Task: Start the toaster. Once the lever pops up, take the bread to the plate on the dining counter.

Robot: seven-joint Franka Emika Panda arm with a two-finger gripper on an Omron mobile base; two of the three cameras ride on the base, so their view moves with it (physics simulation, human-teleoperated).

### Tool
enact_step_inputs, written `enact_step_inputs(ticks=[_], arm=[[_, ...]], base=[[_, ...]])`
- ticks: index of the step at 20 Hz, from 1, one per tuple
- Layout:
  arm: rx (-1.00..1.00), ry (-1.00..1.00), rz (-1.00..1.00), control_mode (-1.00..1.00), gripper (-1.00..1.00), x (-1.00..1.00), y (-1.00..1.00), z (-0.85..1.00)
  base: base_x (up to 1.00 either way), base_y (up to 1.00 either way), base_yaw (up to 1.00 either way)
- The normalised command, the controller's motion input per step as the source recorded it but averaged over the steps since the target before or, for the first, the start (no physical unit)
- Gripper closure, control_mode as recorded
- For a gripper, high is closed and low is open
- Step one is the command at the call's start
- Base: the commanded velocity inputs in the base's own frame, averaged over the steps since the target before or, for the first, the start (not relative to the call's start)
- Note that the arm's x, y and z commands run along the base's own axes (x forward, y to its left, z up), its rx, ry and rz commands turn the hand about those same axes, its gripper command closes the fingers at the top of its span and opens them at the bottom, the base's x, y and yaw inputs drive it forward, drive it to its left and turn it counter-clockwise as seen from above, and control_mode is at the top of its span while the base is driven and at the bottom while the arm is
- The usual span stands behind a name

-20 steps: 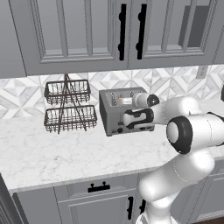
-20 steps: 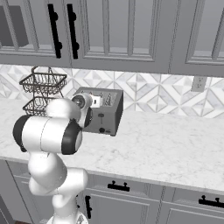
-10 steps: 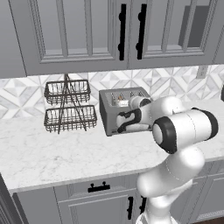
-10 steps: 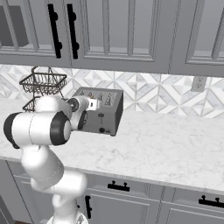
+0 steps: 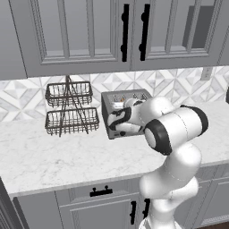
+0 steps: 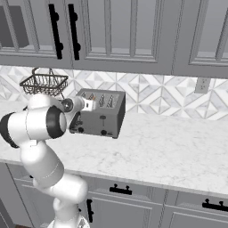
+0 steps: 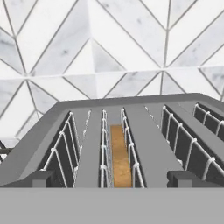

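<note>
Arm folded forward from the base, its big white elbow joint nearest the cameras and the forearm reaching away to the toaster [image 5: 127, 114] on the marble surface [image 5: 53, 159] against the patterned wall. In the left base view the wrist lies across the toaster's front face; in the right base view the end effector [image 6: 89, 105] sits at the toaster's top front edge, at its left end as that camera sees it.

The hand view looks along the toaster's top toward the tiled wall [image 7: 109, 48]. The two dark fingertips [image 7: 39, 178] rise at the bottom, well apart, one on each side of a slot, with nothing between them, so the end effector stands wide and holds nothing. Whether the tips touch the metal I cannot tell.

Count: one toaster with four slots, each lined with white wire guides. One slice of bread [image 7: 120, 155] stands sunk in the slot straight ahead of the end effector, between the fingertips' line; only its golden top edge shows. The other three slots look bare. One two-tier wire basket rack [image 5: 70, 109] stands beside the toaster, off to the end effector's left.
</note>
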Motion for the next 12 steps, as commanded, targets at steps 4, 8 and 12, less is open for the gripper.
enact_step_inputs(ticks=[4, 8, 12], arm=[[0.00, 0.00, 0.00, -1.00, -1.00, 0.10, -0.11, 0.00], [0.00, 0.00, 0.00, -1.00, -1.00, 0.00, -0.10, -0.04], [0.00, 0.00, 0.02, -1.00, -1.00, -0.04, -0.30, -0.11]], base=[[0.00, 0.00, 0.00], [0.00, 0.00, 0.00], [0.00, 0.00, 0.00]])
